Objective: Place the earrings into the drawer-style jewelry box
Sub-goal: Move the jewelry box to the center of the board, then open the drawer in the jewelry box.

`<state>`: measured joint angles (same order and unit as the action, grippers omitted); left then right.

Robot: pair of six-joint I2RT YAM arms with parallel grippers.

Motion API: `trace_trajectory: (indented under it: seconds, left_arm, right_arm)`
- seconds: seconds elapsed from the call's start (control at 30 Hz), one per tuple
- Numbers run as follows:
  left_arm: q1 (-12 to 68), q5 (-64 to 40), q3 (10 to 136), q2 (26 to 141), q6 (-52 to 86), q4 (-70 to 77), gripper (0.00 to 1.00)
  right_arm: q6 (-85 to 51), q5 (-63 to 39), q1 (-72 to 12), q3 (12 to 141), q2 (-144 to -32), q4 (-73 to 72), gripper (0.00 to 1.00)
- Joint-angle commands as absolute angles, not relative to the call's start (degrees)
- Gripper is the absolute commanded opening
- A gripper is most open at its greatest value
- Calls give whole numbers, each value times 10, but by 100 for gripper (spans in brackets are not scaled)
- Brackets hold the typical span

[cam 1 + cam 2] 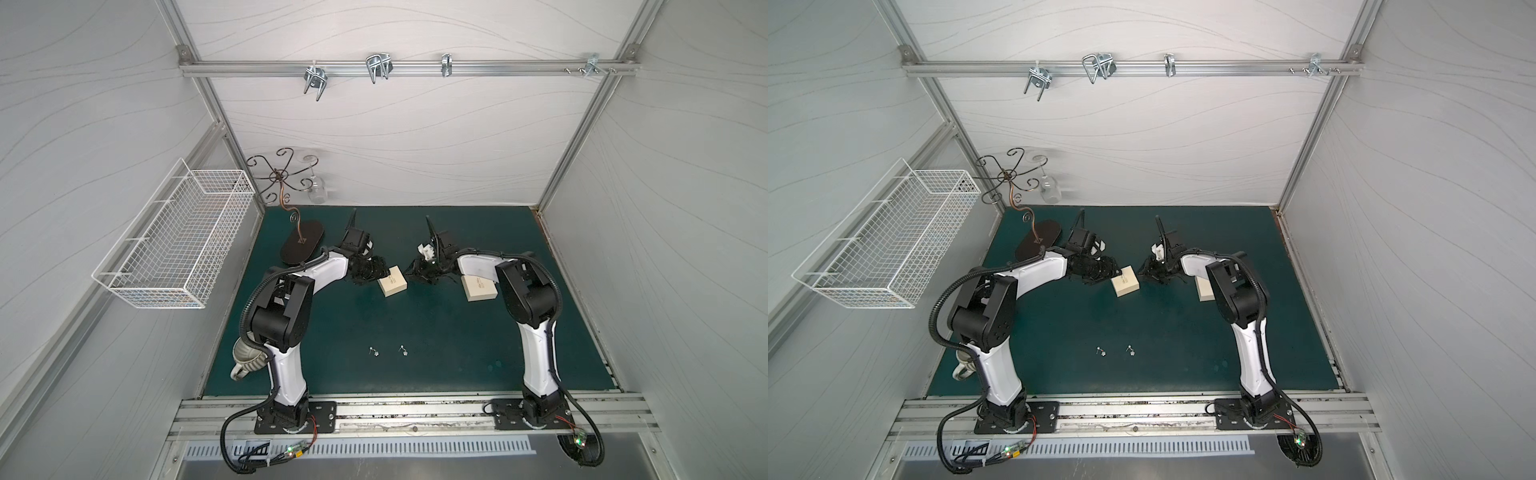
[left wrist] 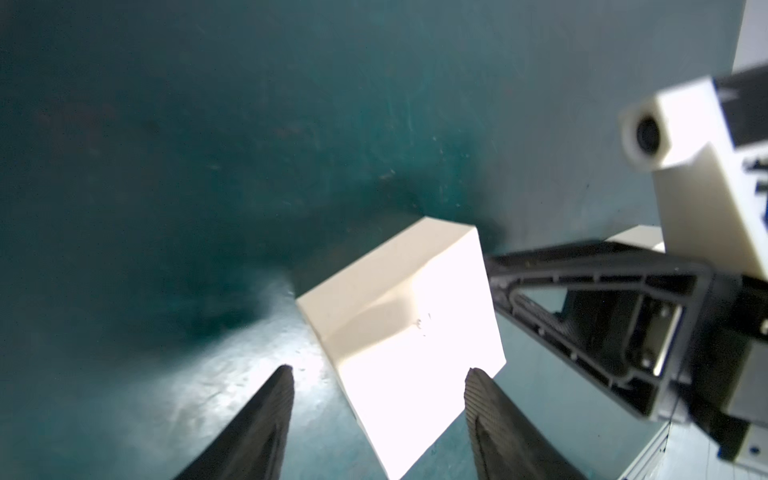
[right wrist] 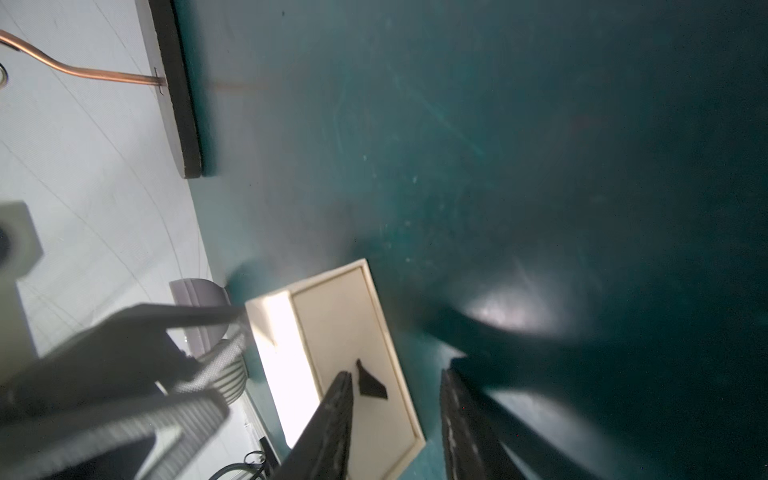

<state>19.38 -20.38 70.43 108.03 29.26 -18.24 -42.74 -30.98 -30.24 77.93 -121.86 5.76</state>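
Observation:
A cream jewelry box (image 1: 392,286) lies mid-mat between both grippers. My left gripper (image 2: 379,370) is open, its fingers straddling a corner of the box (image 2: 407,316) without pressing it. My right gripper (image 3: 397,374) faces the opposite end with its jaws apart and nothing between them. One of its fingers lies over the framed face of the box (image 3: 345,324), beside a dark pull tab (image 3: 370,384). Two tiny silver earrings (image 1: 374,351) (image 1: 403,350) lie on the mat nearer the front, away from both grippers; they also show in a top view (image 1: 1101,352) (image 1: 1131,350).
A second cream box (image 1: 480,291) sits by the right arm's elbow. A metal stand on a dark oval base (image 1: 301,247) holds a hanging glass (image 1: 316,189) at the back left. A white wire basket (image 1: 174,241) hangs on the left wall. A mug (image 1: 247,355) stands to the left of the left arm.

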Motion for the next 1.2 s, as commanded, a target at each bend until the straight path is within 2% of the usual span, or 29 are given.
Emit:
trace_trajectory:
  seconds: [0.0,0.33,1.17]
  left_arm:
    - [193,-211,698,1070,311,-151,69]
    - [180,-232,682,1071,315,-138,66]
    - [180,-265,664,1075,337,-104,55]
  right_arm:
    - [-441,-311,-321,756,-1192,61,38]
    - [-468,-283,-332,717,-1155,38,37]
    - [-558,-310,-327,703,-1205,-70,26]
